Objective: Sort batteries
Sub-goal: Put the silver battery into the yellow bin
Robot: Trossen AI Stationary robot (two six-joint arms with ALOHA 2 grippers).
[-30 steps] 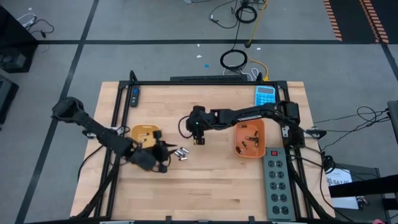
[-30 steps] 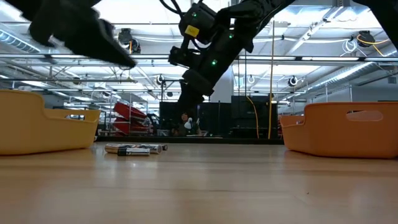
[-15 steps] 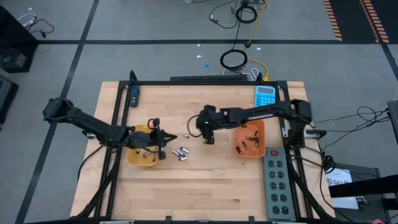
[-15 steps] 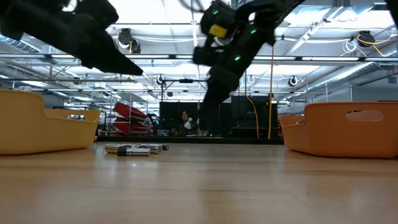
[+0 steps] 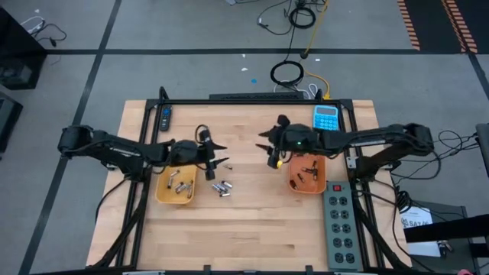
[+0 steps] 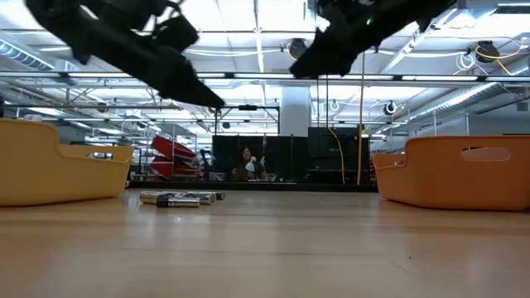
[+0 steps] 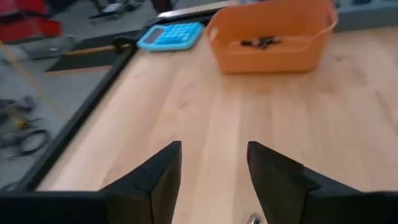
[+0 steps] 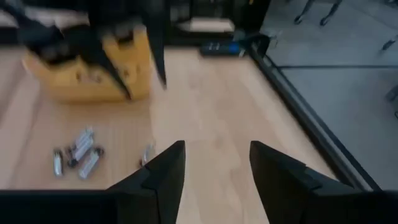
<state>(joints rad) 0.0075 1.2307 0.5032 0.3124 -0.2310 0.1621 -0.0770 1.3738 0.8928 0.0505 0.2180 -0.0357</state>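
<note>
Several silvery batteries lie in a loose cluster on the wood between the trays, low on the table in the low view and near my right fingers in the right wrist view. One more lies apart. The yellow tray holds silvery ones, the orange tray dark ones. My left gripper hovers open above the table, just right of the yellow tray; its fingers show nothing between them. My right gripper hangs open left of the orange tray, also empty.
A blue calculator lies at the far right. A grey power strip runs along the right edge, and a dark remote sits at the far left. Bare wood stretches across the near half. The two grippers face each other over the table's middle.
My left gripper has swung from the near side of the yellow tray across it, toward the far edge and right. My right gripper has drawn back to the right toward the orange tray and has risen. The loose batteries have stayed put.
</note>
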